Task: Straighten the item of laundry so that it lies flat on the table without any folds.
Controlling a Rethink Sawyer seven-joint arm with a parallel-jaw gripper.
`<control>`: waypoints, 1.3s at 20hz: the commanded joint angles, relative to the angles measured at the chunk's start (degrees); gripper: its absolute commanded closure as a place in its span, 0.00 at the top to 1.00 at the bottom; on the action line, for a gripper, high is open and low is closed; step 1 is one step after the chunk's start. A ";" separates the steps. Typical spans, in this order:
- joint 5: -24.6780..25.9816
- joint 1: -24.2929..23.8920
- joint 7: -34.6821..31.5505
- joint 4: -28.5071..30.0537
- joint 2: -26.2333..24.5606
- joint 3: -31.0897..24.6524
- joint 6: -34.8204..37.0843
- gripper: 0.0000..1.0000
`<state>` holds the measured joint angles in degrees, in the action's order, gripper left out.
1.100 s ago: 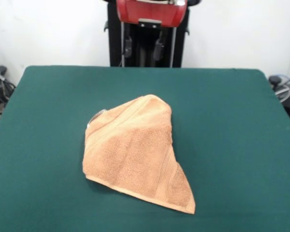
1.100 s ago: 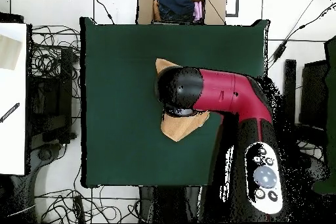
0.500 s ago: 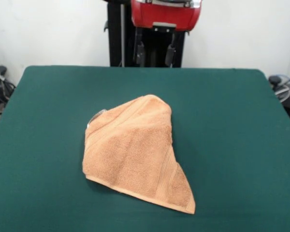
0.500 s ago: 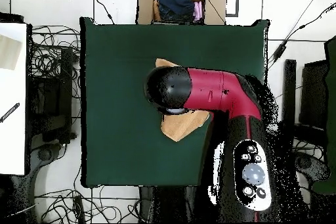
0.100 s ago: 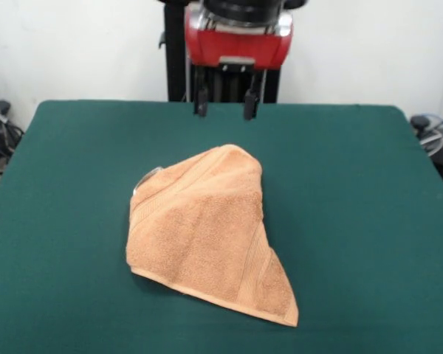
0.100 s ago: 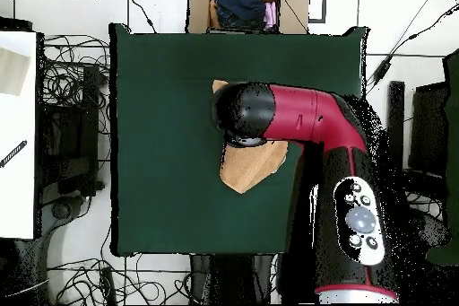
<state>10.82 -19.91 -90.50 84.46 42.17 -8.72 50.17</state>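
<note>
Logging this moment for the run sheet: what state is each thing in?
Towel: folded over into a rough triangle, lying on the table, untouched.
Gripper: open, empty, high above the towel.
Cardboard box: open, clothes inside.

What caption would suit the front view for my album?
An open claw hangs above a folded peach-orange towel on the green table, touching nothing.
</note>
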 commanded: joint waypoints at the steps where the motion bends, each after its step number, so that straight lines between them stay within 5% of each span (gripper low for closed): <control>1: 2.15 -1.52 4.31 -0.73 -6.23 -5.95 -5.96 1.00; 12: 4.77 -6.27 9.49 1.55 -3.94 -9.42 -8.25 1.00; 26: 5.19 -4.48 4.64 0.86 -4.13 -9.30 -3.80 1.00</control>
<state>13.72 -25.10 -90.50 83.79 38.58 -13.82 45.48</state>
